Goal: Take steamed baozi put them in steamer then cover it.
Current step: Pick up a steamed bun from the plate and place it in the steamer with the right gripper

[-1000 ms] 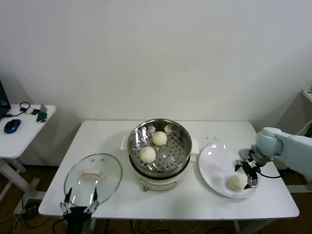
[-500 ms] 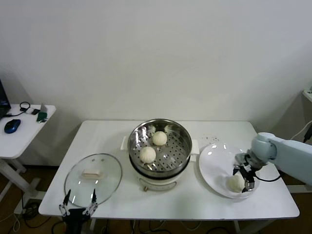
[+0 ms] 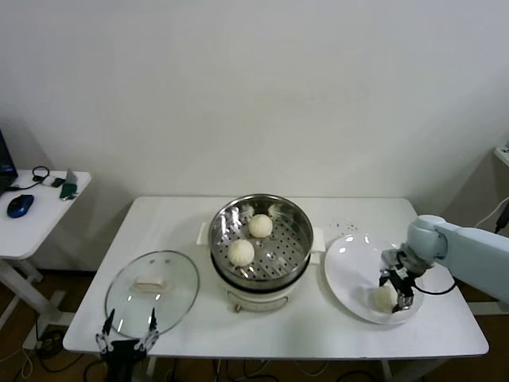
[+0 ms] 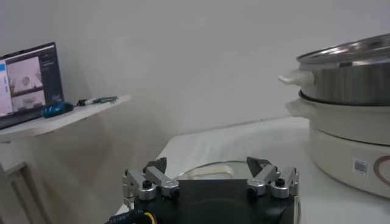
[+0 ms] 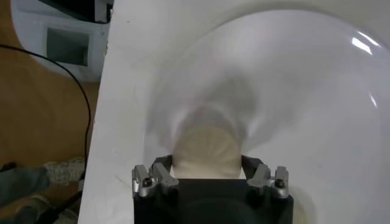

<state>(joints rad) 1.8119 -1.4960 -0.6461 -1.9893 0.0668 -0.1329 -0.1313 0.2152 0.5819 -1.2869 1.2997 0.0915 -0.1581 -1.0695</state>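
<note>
The steamer (image 3: 259, 239) stands mid-table, uncovered, with two baozi (image 3: 260, 225) (image 3: 241, 252) on its perforated floor. A third baozi (image 3: 383, 299) lies on the white plate (image 3: 342, 267) at the right. My right gripper (image 3: 395, 291) is down over that bun. In the right wrist view its fingers (image 5: 166, 168) are at both sides of the baozi (image 5: 207, 143), but the gripper (image 5: 207, 167) is not yet shut on it, on the plate. The glass cover (image 3: 151, 290) lies flat at the left. My left gripper (image 3: 127, 338) is open and empty by the cover's near edge.
A small side table (image 3: 32, 215) with a mouse and headphones stands at the far left. In the left wrist view the steamer's wall (image 4: 347, 79) rises at one side, beyond the open gripper (image 4: 207, 170). The wall is close behind the table.
My right gripper has moved down and in over the baozi on the plate and now has it between its fingers. The left arm has not moved.
</note>
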